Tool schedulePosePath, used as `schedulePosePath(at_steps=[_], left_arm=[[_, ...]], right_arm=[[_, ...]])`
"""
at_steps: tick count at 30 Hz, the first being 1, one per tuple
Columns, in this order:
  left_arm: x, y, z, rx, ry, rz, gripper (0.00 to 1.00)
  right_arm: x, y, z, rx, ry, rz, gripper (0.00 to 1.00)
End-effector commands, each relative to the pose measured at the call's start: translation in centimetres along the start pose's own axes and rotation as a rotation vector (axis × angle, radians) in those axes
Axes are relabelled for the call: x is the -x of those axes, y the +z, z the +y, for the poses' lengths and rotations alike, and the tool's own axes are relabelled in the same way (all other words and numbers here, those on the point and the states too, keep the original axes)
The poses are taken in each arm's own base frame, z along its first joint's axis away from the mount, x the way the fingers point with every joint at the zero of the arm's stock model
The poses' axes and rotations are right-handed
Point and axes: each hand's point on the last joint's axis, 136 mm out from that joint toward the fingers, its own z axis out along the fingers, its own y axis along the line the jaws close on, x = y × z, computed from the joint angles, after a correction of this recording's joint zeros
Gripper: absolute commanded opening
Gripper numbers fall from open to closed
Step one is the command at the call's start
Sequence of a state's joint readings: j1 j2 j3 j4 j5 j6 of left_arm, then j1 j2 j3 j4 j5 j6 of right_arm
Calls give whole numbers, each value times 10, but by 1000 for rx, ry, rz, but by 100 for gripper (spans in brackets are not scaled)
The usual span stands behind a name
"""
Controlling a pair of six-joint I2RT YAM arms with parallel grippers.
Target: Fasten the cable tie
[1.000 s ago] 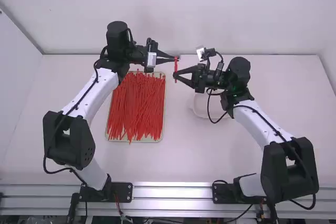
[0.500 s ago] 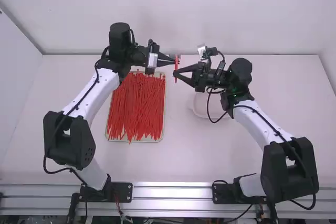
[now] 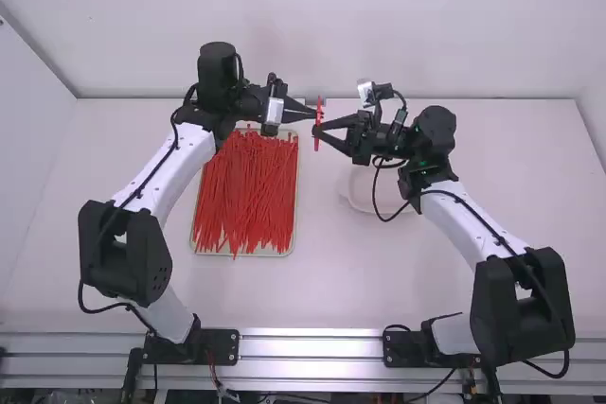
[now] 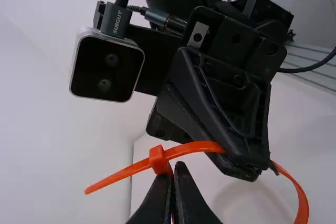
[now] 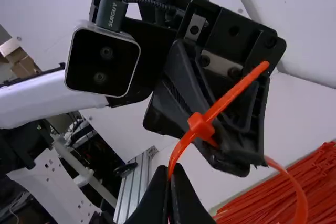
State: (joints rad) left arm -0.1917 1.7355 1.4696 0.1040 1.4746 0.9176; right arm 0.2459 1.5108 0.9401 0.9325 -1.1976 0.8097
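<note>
Left gripper [image 4: 168, 179]: we saw it clamped on the cable tie [image 4: 159, 159].
Right gripper [image 5: 170, 176]: clamped it too, from three o'clock.

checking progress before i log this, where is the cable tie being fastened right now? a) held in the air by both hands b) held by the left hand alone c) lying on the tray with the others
a: the left hand and the right hand each pinch the cable tie, raised off the tray.

White lettering down the grey cable plug [image 4: 116, 20], above the wrist camera [image 4: 106, 69]
</note>
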Motion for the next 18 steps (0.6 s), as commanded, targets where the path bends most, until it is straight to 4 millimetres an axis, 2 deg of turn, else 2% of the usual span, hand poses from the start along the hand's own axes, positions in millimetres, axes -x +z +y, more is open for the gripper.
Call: schedulePosePath(at_steps=[1,11,18], left_arm=[[9,1,-11,-53,0,-67,2],[8,1,-13,-55,-29,-67,2],[7,1,-13,-53,-28,-64,2]], right_arm=[[16,-4,-8,-55,-27,-74,0],[22,-5,-13,-84,-11,-109,0],[15,-4,-7,-51,-9,-70,3]])
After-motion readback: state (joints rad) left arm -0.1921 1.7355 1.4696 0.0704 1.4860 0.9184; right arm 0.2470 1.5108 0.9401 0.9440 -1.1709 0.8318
